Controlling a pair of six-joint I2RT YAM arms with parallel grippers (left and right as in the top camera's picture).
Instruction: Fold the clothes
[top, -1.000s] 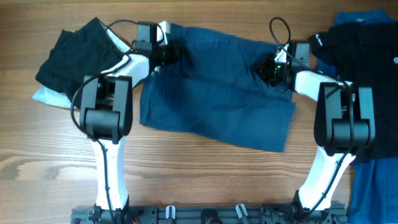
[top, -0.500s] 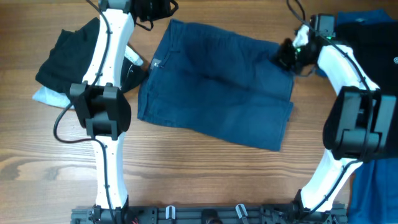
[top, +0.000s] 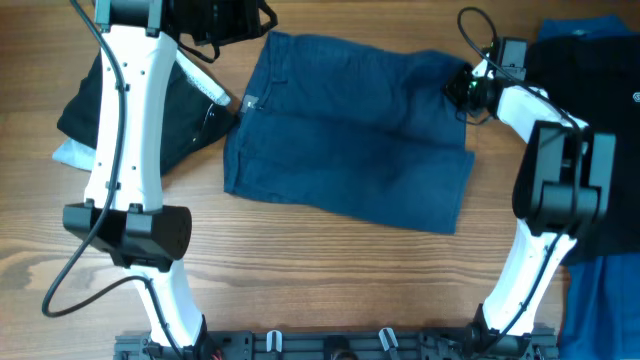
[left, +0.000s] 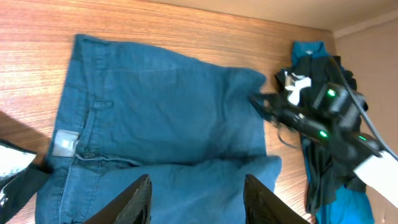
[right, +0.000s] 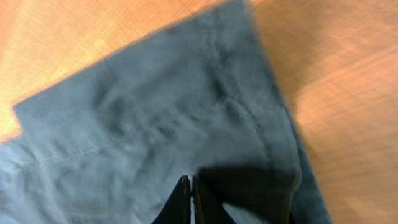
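The shorts (top: 350, 140) are lying flat on the bench (top: 330, 280), about midway between the left and right edges and closer to the far edge than the near one. The waistband is facing the left side and the leg ends are pointing right.

The left pincer (left: 199, 200) is hanging up in the air with its two fingers (left: 142, 199) standing apart and nothing between them. From overhead it's sitting (top: 222, 15) right at the far edge of the bench, just beside the far-left corner of the shorts and not touching them. Its own camera is looking down on the waistband end of the cloth.

The right pincer (top: 462, 90) is sitting at the far-right corner of the shorts. In its wrist camera the fingers (right: 189, 200) are pressing flat against each other, tips right down at the blue fabric. I can't tell whether it's pinching a bit of cloth or just resting on it, since that view is blurry.

Off to the sides, a black bundle (top: 110, 100) is lying by the left edge, just beside the waistband. A black top (top: 590, 60) is lying in the far-right corner, with something blue (top: 600, 300) poking out along the right edge.
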